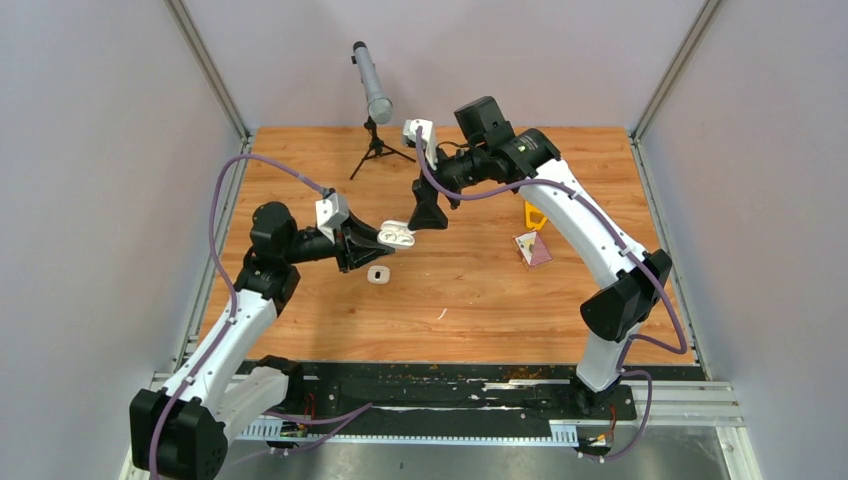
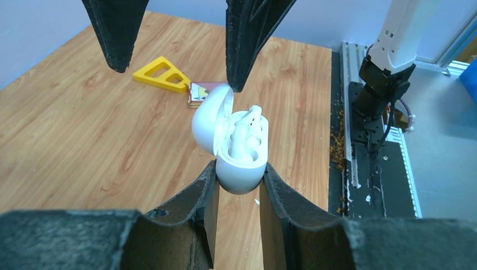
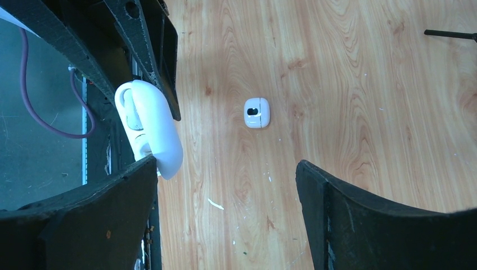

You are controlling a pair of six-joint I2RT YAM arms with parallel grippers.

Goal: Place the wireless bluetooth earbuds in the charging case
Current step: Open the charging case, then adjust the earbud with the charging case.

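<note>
- My left gripper point(image 1: 378, 238) is clamped on the base of the case point(image 2: 242, 163), one finger on either side. It holds the case off the table point(image 1: 600, 300), just toward 9 o'clock of the table's centre in the top view.
- The case is open. In the left wrist view the lid is swung out toward 9 o'clock and the wells face up.
- A bud point(image 2: 247, 126) sits in the case with its stem pointing up. I cannot tell whether a second bud is beside it.
- My right gripper point(image 1: 432, 222) has its jaws spread wide and holds nothing. It hangs at the case's 3 o'clock side in the top view, fingers pointing down.
- In the left wrist view one right finger ends just at the lid's upper edge. I cannot tell whether it touches the lid.
- A small white item point(image 3: 257, 112), rounded and with a dark slot, lies on the table at 7 o'clock of the case. I cannot identify it.
- A tripod point(image 1: 376, 150) carrying a grey cylinder stands at the table's 12 o'clock edge.
- A yellow triangle point(image 1: 535, 215) and a card point(image 1: 533, 248) lie near each other toward 3 o'clock.
</note>
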